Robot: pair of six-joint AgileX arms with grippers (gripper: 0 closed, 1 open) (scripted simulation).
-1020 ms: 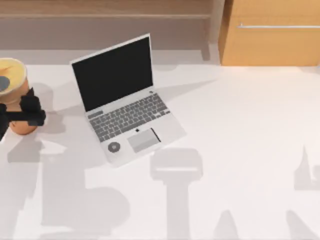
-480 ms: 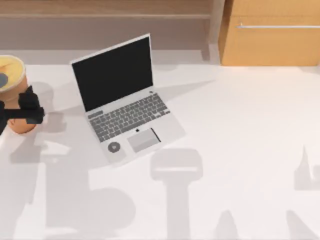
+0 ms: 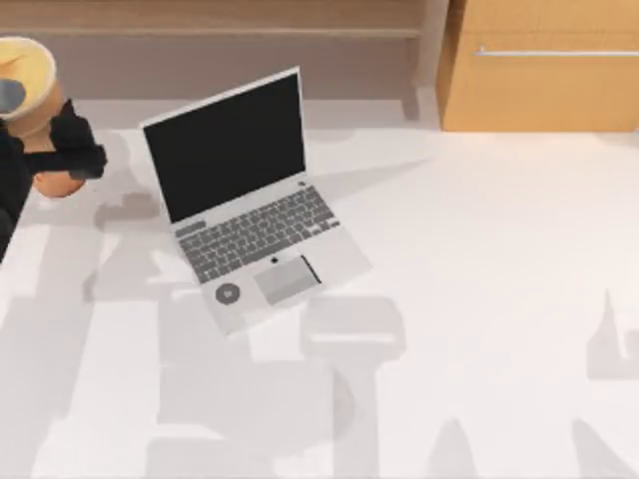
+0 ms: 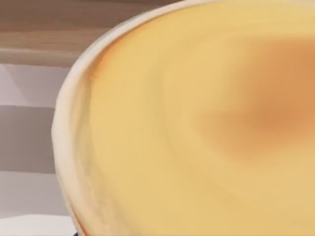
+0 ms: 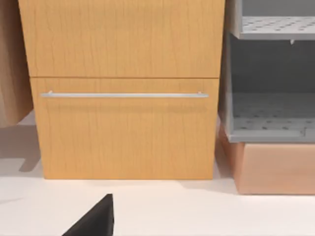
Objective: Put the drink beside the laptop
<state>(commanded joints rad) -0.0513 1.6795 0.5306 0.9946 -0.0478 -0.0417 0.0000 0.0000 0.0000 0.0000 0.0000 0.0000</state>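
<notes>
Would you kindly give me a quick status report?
Left gripper shut on the drink, raised at table's far left. Laptop open, to its right. Nothing between them.

The drink [image 3: 30, 110] is orange-brown with a creamy yellow top. The laptop [image 3: 255, 215] is silver with a black screen. The surface [image 3: 479, 299] is white.
</notes>
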